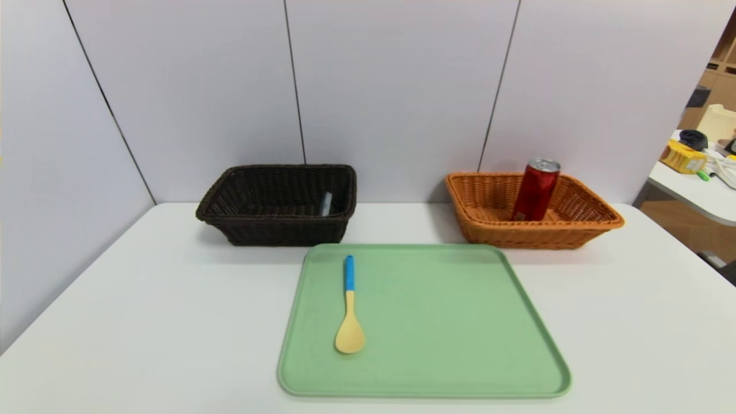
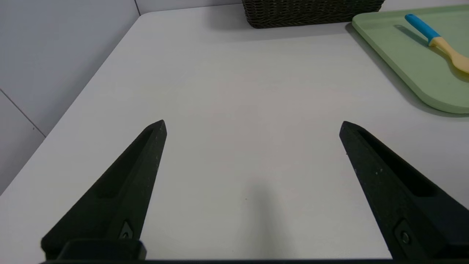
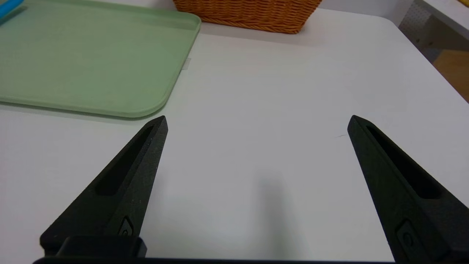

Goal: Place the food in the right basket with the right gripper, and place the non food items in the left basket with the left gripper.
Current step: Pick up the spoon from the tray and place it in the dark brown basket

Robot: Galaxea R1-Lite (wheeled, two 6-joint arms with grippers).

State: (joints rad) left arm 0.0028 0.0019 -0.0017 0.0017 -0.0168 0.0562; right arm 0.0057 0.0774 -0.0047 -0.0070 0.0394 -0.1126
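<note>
Can (image 1: pixel 536 190) upright in orange basket (image 1: pixel 598 221), case (image 1: pixel 326 203) in dark basket (image 1: pixel 230 201). Spoon (image 1: pixel 349 310) alone on tray (image 1: pixel 448 356). Left gripper (image 2: pixel 253 126), right gripper (image 3: pixel 256 123) both wide, empty, over bare table. Spoon looks light, stiff, slick, low-lying; pinch across blue handle.

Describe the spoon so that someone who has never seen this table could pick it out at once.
On the white table, in front of the two wicker baskets, lies a flat green tray. The spoon lies on the tray's left part, bowl toward the robot and handle toward the dark brown basket. It is the tray's only item: pale yellow with a blue handle end.
</note>
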